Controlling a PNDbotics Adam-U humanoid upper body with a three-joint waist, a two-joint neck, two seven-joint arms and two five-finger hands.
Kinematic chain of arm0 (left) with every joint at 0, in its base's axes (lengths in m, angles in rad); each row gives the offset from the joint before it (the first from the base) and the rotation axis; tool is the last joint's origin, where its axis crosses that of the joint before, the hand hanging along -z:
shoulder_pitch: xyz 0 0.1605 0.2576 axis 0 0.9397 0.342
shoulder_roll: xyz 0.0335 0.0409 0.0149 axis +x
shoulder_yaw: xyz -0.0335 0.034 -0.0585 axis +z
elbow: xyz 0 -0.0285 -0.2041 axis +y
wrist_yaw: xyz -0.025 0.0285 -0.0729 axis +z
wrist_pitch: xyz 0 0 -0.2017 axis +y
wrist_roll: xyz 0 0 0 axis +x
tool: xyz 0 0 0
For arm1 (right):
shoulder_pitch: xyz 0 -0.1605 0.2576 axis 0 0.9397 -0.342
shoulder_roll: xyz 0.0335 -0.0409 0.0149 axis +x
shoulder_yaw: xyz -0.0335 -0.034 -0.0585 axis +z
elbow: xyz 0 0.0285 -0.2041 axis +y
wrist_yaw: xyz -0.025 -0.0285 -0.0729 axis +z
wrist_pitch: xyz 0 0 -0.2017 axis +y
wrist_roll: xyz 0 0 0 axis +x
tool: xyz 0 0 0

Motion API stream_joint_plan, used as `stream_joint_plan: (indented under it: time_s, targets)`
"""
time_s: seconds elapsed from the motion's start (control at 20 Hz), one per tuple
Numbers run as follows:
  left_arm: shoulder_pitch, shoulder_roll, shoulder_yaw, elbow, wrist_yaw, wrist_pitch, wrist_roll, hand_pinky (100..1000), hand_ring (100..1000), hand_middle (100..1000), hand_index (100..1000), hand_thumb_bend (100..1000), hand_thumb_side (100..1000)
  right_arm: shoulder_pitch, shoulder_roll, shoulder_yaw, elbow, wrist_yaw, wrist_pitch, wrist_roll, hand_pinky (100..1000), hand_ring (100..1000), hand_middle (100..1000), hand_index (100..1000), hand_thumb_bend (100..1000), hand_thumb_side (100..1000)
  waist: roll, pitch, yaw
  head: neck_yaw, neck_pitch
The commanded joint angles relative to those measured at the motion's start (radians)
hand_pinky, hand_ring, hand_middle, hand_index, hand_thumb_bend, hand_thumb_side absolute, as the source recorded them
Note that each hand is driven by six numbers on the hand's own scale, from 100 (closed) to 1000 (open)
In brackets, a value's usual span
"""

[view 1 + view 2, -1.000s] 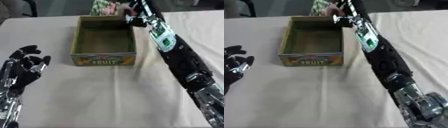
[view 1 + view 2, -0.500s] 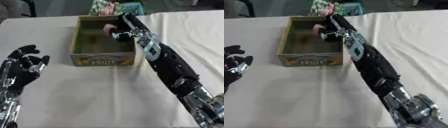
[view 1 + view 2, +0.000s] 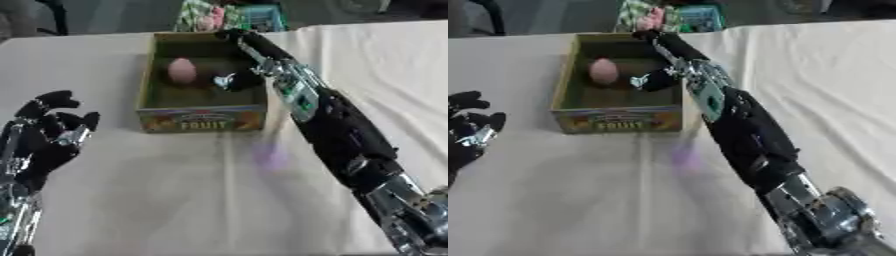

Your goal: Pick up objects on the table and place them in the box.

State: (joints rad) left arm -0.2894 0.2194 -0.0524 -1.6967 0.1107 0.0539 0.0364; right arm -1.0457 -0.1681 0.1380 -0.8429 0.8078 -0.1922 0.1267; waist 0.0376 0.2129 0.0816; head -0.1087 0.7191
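Observation:
A cardboard box (image 3: 201, 120) with a FRUIT label on its front wall stands at the middle back of the table. A pink, egg-shaped object (image 3: 181, 70) lies on the box floor at the left. My right hand (image 3: 238, 79) reaches into the box's right half, open, a little right of the pink object and apart from it. My right arm (image 3: 737, 125) runs from the lower right up over the box's right wall. At the lower left my left hand (image 3: 48, 135) rests open above the cloth, fingers up, holding nothing.
A checked cloth with pink things and a blue basket lie just behind the box at the table's far edge. A white cloth (image 3: 131, 200) covers the table. A faint purplish smudge (image 3: 269, 157) shows on the cloth in front of the box.
My right hand came from the things behind the box down into it with the pink object. The pink object now lies on the box floor, out of the hand.

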Motion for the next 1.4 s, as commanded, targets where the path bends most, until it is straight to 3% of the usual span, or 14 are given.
stream_joint_plan:
  time_s: [0.05, 0.3, 0.7, 1.05, 1.4]
  targets:
    - [-0.008, 0.013, 0.007, -0.017, 0.001, -0.001, 0.002, 568, 533, 600, 739, 474, 100, -0.015, -0.052, -0.022, -0.067, -0.041, 0.022, -0.022, 811, 890, 846, 957, 317, 402, 0.002, -0.023, -0.004, 0.006, -0.012]
    - [-0.003, 0.014, 0.01, -0.016, 0.0, -0.002, 0.006, 568, 533, 600, 739, 473, 100, 0.013, -0.138, -0.047, -0.173, -0.154, 0.07, -0.072, 775, 861, 790, 941, 296, 388, 0.002, -0.025, -0.016, 0.017, -0.013]
    - [0.003, 0.017, 0.016, -0.015, -0.002, -0.003, 0.012, 568, 533, 601, 739, 473, 100, 0.128, -0.294, -0.091, -0.322, -0.374, 0.143, -0.135, 743, 841, 766, 936, 227, 355, 0.004, -0.026, -0.031, 0.036, -0.01]
    - [0.006, 0.019, 0.02, -0.015, -0.003, -0.003, 0.015, 568, 533, 601, 740, 474, 100, 0.219, -0.359, -0.14, -0.36, -0.465, 0.179, -0.17, 734, 832, 755, 938, 210, 341, 0.006, -0.026, -0.041, 0.042, -0.008]
    - [0.007, 0.02, 0.022, -0.016, -0.004, -0.004, 0.018, 568, 533, 601, 740, 474, 100, 0.284, -0.383, -0.172, -0.371, -0.516, 0.193, -0.194, 729, 830, 749, 938, 199, 328, 0.005, -0.025, -0.045, 0.044, -0.005]
